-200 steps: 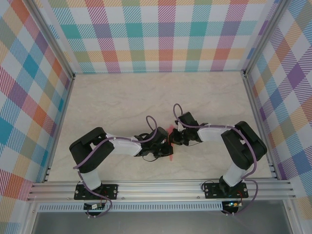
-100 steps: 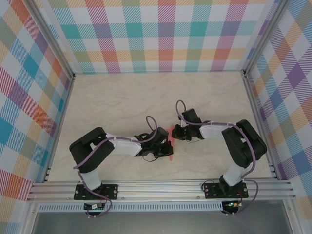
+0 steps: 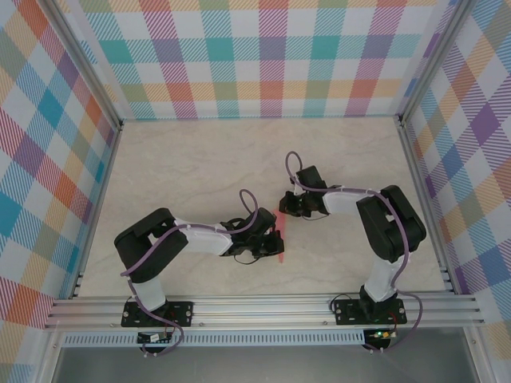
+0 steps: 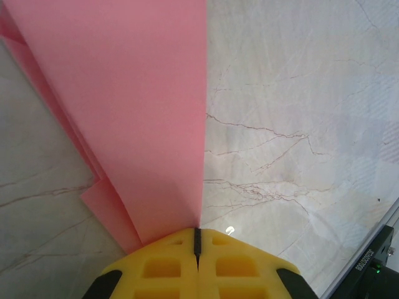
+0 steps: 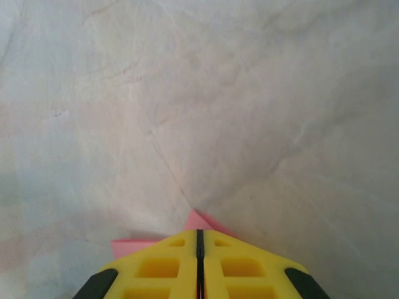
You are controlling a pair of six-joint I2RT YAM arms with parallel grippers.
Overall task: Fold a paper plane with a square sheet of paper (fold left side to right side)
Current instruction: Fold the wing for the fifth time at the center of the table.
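Observation:
The salmon-pink sheet of paper (image 3: 280,222) lies on the marble table between the two arms, folded into a narrow layered strip. In the left wrist view the paper (image 4: 137,112) runs away from my fingers, with a straight right edge and stepped layers on its left. My left gripper (image 3: 274,243) (image 4: 197,233) is shut, its yellow tips resting on the strip's near end. My right gripper (image 3: 285,209) (image 5: 199,233) is shut over the far end. A small pink point (image 5: 198,220) pokes out past its tips.
The marble tabletop (image 3: 200,167) is bounded by an aluminium frame and checked walls on three sides. The near rail (image 3: 255,307) carries both arm bases. Purple cables loop above each wrist.
My right gripper has slid along the paper towards the far side, staying shut. The left gripper and the paper have stayed where they were.

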